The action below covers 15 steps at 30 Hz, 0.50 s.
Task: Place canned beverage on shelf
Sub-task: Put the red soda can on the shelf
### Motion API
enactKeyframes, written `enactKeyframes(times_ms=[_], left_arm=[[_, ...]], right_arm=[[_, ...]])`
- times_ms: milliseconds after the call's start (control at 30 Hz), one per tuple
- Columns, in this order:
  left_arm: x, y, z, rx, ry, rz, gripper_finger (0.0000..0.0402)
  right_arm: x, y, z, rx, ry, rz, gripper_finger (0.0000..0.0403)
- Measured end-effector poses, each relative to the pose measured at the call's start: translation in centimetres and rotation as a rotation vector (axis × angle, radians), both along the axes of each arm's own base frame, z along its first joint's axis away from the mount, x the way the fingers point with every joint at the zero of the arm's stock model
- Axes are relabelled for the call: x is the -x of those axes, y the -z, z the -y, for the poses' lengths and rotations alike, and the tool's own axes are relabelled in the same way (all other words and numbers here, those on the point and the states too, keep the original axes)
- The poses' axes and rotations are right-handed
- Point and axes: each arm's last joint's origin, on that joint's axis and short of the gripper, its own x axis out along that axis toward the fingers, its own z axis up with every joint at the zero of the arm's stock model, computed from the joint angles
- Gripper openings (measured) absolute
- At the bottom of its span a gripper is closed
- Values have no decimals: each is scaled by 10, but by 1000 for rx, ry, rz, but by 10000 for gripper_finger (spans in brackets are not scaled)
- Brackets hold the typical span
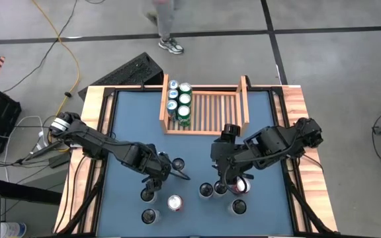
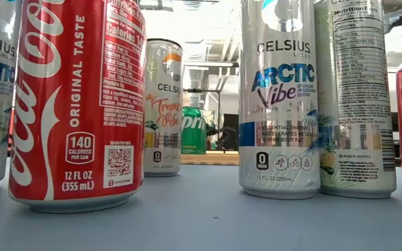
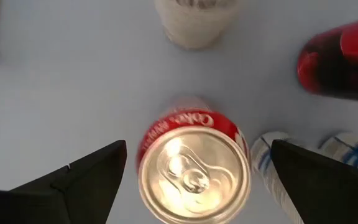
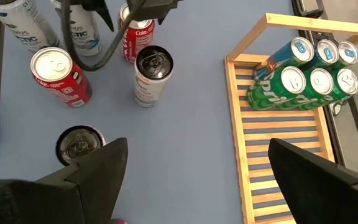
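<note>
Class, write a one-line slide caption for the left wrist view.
Open left gripper poised above an upright red cola can on the blue table.

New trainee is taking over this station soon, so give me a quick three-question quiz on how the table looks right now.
1. True or false: the left end effector is shut on a can.
2. Multiple choice: the cans on the shelf are A) spread evenly across it, B) grouped at one side, C) lying flat.
3. Fill in: the Coca-Cola can showing between the fingers in the left wrist view is ___ in colour.

Key: 1 false, it is open; 2 B; 3 red.
</note>
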Motion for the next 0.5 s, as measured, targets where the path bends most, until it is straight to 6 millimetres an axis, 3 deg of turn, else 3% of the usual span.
enactKeyframes(times_ms=[500], left_arm=[[-1, 1, -1, 1, 21, 4, 327]], right_arm=[[2, 0, -4, 13, -31, -6, 376]])
